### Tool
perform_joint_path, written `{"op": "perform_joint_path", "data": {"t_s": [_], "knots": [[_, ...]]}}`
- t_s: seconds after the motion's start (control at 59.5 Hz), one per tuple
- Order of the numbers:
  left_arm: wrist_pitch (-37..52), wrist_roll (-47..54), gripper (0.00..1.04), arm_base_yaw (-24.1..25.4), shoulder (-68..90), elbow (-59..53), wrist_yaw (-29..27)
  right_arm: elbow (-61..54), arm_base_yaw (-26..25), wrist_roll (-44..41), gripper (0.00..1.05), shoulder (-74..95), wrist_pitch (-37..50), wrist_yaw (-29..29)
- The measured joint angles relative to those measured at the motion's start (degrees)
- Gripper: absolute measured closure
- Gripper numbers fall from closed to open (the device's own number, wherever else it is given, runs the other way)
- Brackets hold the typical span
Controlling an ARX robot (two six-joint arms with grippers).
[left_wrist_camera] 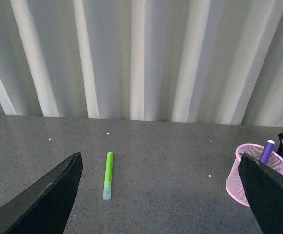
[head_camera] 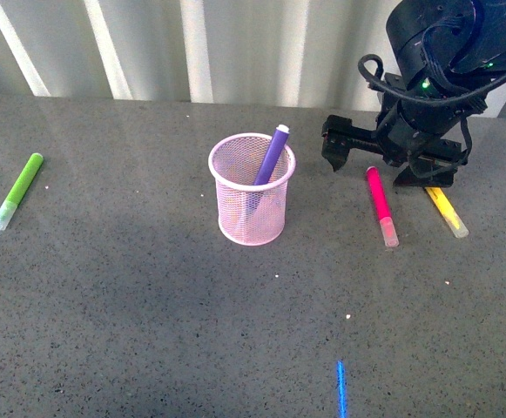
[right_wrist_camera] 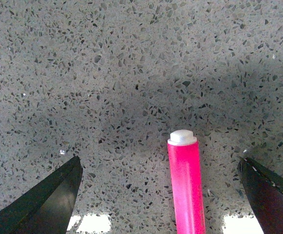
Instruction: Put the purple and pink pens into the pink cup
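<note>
The pink cup (head_camera: 252, 190) stands mid-table with the purple pen (head_camera: 271, 155) leaning inside it, its end above the rim. The pink pen (head_camera: 381, 205) lies flat to the cup's right. My right gripper (head_camera: 379, 162) hovers open just over the pen's far end; in the right wrist view the pink pen (right_wrist_camera: 186, 184) lies between the two spread fingers, touching neither. My left gripper (left_wrist_camera: 163, 195) is open and holds nothing; its wrist view catches the pink cup (left_wrist_camera: 243, 171) and the purple pen (left_wrist_camera: 267, 150) beside one finger.
A lime green marker (head_camera: 17, 191) lies at the table's far left, seen as the green marker (left_wrist_camera: 107, 174) in the left wrist view. A yellow marker (head_camera: 446, 211) rests just right of the pink pen, under the right arm. A white corrugated wall (head_camera: 192, 48) backs the table.
</note>
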Motion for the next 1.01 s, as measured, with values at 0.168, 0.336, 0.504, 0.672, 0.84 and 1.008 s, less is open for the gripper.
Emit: {"op": "perform_joint_path", "data": {"t_s": [0.168, 0.336, 0.504, 0.672, 0.84, 1.008], "knots": [[0.00, 0.00, 0.07, 0.00, 0.00, 0.00, 0.00, 0.70, 0.00, -0.44, 0.07, 0.55, -0.90, -0.17], [0.00, 0.00, 0.07, 0.00, 0.00, 0.00, 0.00, 0.81, -0.04, -1.70, 0.12, 0.76, -1.57, 0.07], [0.00, 0.00, 0.07, 0.00, 0.00, 0.00, 0.00, 0.70, -0.37, -3.32, 0.38, 0.96, -2.08, 0.90], [0.00, 0.00, 0.07, 0.00, 0.00, 0.00, 0.00, 0.13, -0.74, -4.22, 0.61, 0.96, -2.01, 1.40], [0.00, 0.00, 0.07, 0.00, 0.00, 0.00, 0.00, -0.24, -1.07, -4.31, 0.85, 0.96, -1.16, 0.87], [0.00, 0.00, 0.07, 0.00, 0.00, 0.00, 0.00, -1.97, -0.96, -3.21, 0.93, 0.26, 4.66, -5.16]]}}
